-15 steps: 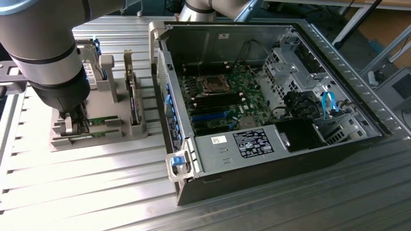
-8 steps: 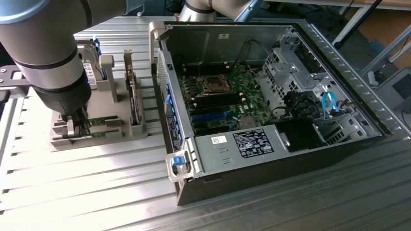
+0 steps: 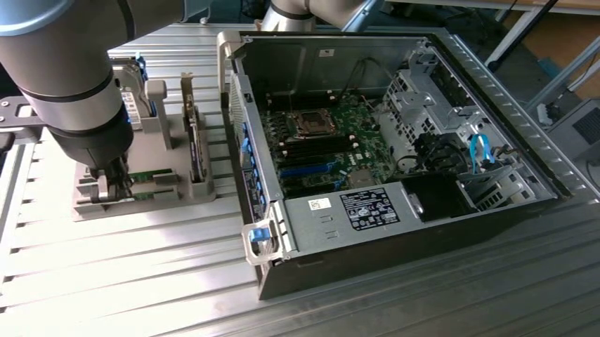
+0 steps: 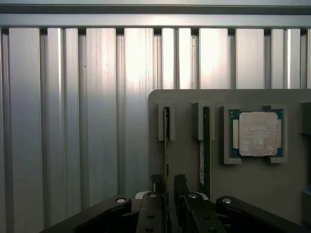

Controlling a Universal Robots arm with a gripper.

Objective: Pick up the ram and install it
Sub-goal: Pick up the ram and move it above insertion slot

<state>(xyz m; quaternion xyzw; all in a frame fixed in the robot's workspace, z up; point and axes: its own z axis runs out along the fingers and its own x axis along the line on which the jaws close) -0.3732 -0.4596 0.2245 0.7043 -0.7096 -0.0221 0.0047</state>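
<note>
- Ram stands on its long edge in a narrow slot of the grey holder, well apart from the computer it is meant for. Standing it upright like this leaves both flat faces free for a pinch.
- Hand is down over that stick, released. Its two fingertips stand one on each side of the board with a gap showing, so nothing is grasped yet.
- Second stick sits in the neighbouring slot, parallel and just beside the first. The slots seem spaced so a finger can drop between the two.
- Square silver processor lies flat in its own recess further along the holder, clear of the hand.
- Holder rests on the ribbed aluminium worktop, at the exterior view's left, with the arm coming straight down over it.
- Open computer case lies on its side at the exterior view's right. Its motherboard faces up, which I take to be so that parts can be pressed in from above.
</note>
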